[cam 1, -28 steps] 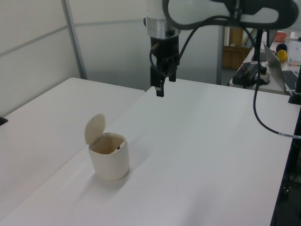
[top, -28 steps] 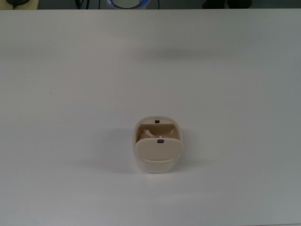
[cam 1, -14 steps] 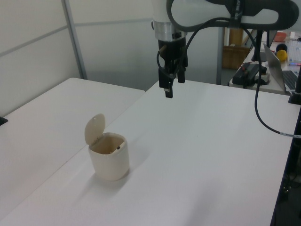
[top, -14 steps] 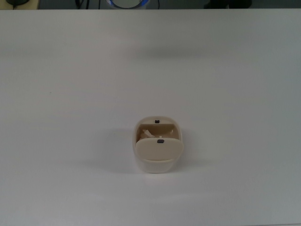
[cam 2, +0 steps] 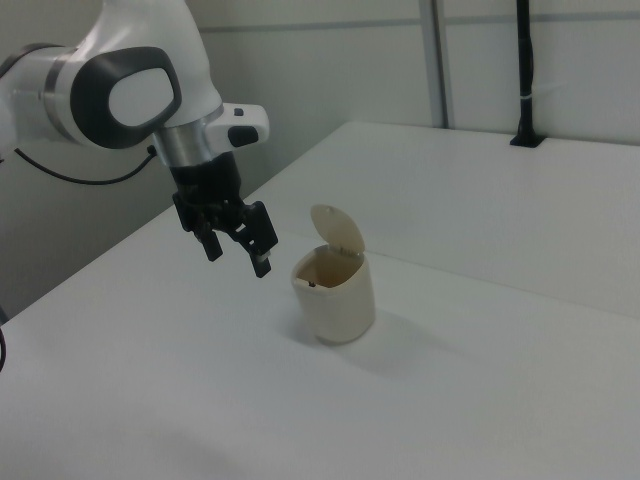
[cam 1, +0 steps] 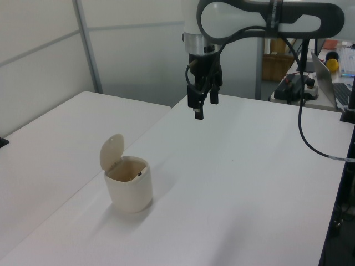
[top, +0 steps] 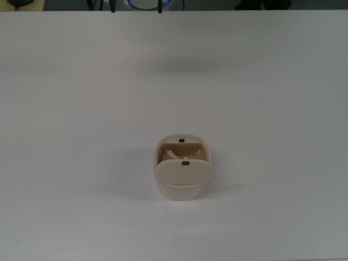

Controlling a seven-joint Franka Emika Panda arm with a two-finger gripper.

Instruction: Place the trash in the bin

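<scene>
Off-white paper, the trash (top: 169,154), lies inside the bin (top: 182,187); in the top view I read it as a pale lump below the rim, on the top view's left of the opening. In the left and right views the interior is too shadowed for me to confirm it. No paper is visible anywhere on the tabletop (top: 81,109).

Beige plastic, the bin stands upright with its swing lid (cam 1: 111,151) tipped up and open. One dark button (top: 182,140) sits on the far rim and a second (top: 185,162) on the lid. In the top view the bin is near the tabletop's middle, somewhat closer to the near edge, well apart from every corner.

The gripper (cam 1: 203,104) hangs above the tabletop, well apart from the bin. Its jaws are parted and hold nothing; the right view shows a clear gap between the fingers (cam 2: 262,262).

Change over the last second: in the left view the gripper has travelled toward the left view's right and downward. The bin, its lid and its contents have not shifted in the top view.

My judgement: the deposit is complete and the arm is descending. Only the open lid remains, should closing be required.
</scene>
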